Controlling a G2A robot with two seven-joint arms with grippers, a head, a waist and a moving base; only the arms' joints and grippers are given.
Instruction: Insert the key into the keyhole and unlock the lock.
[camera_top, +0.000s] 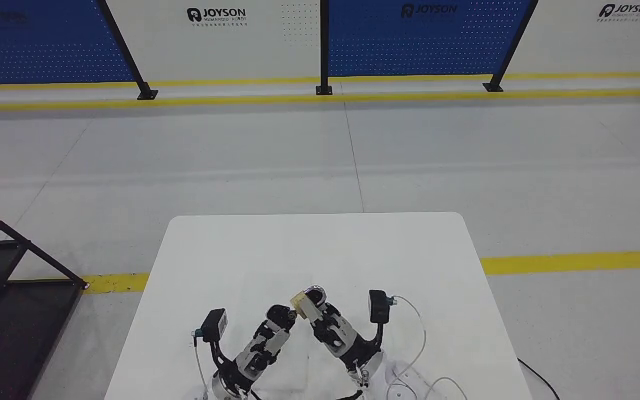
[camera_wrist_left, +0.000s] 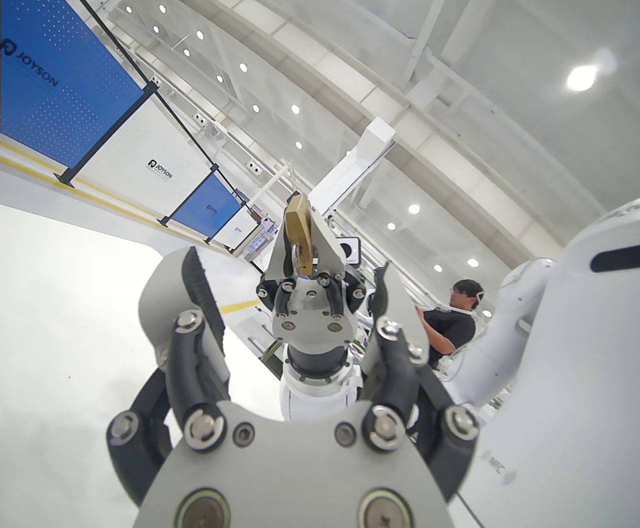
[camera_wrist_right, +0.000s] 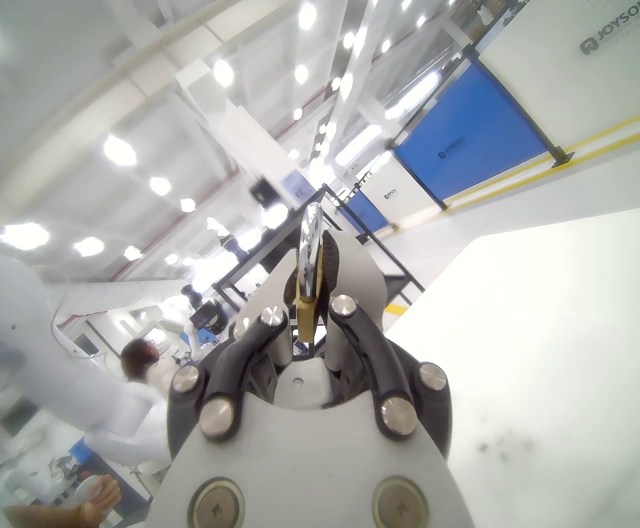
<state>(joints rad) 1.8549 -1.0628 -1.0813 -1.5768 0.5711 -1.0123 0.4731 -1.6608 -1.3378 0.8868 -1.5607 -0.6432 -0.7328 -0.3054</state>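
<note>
- Right fingers (camera_top: 322, 318), seen from the top view, are clamped on the brass lock (camera_top: 299, 300), which is held up off the white table (camera_top: 300, 250) near its near edge. The silver shackle (camera_top: 317, 293) points away from the robot.
- Left fingers (camera_top: 278, 318), in the same view, are just beside the lock on its left. They do not touch it.
- From the left wrist view, the left fingers (camera_wrist_left: 200, 295) are spread wide with nothing between their ribbed pads.
- Farther off in that view, framed by the gap, the right fingers (camera_wrist_left: 327, 250) point upward and pinch the lock (camera_wrist_left: 298, 227). Its brass body sticks out above their tips.
- The table (camera_wrist_left: 60, 300) runs along one side of that view, beneath the arm.
- From the right wrist view, the right fingers (camera_wrist_right: 360, 270) are closed tight on the lock (camera_wrist_right: 306, 312), whose brass body sits edge-on between them.
- The shackle (camera_wrist_right: 310, 235) rises past the fingertips in that view.
- The table (camera_wrist_right: 525, 325) lies off to one side of the right fingers, with a few dark specks on its surface.
</note>
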